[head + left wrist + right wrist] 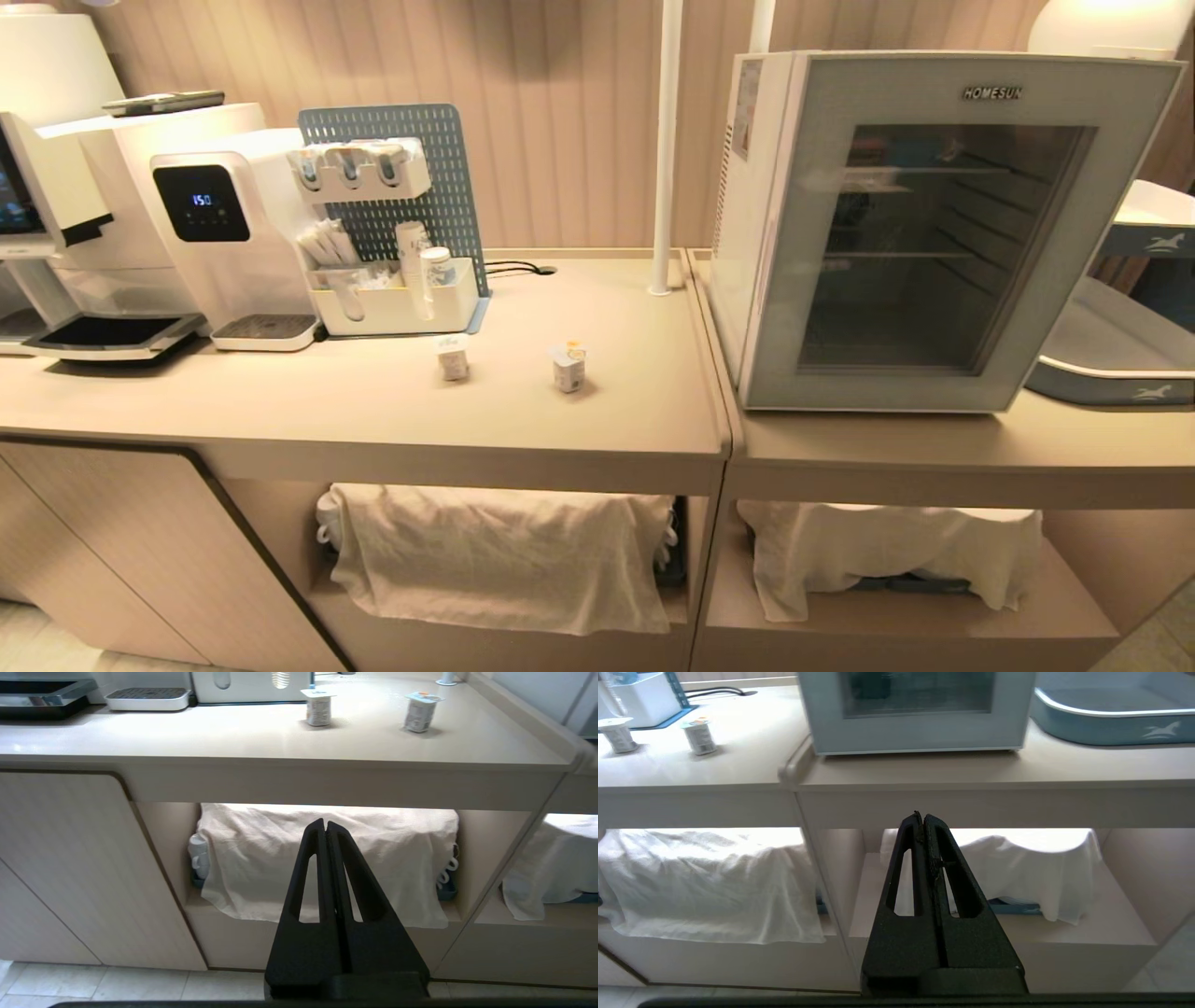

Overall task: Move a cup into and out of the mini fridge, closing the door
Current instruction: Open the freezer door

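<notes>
Head view: mini fridge (756, 233) stands on the right table (934, 439), its door (943, 233) closed, dark glass showing wire shelves inside. Neither tool shows in this view. Two small cups stand apart on the left table (280, 401): blue-lid cup (453, 357) and orange-lid cup (569, 367), both upright with foil lids on. Coffee machines (224, 224) and a condiment organizer (392, 280) with a blue pegboard sit at the back of that table. A blue-and-white tray (1111, 359) lies beside the fridge.

Left wrist view: my left tool (325, 826) is pinched fully together, holding nothing, hanging below table height in front of the open shelf. Straight ahead of its tip is a white cloth (327, 858) draped over stuff on the shelf. Both cups are above and beyond the tool on the tabletop, orange-lid one slightly to the fridge side, well apart from the tool.

Right wrist view: my right tool (923, 819) is also pressed together, empty, hanging low before the second shelf with another white cloth (1017, 868) just past its tip. Fridge door is above and ahead of this tool, well apart; cups are far off toward the left arm's side.
</notes>
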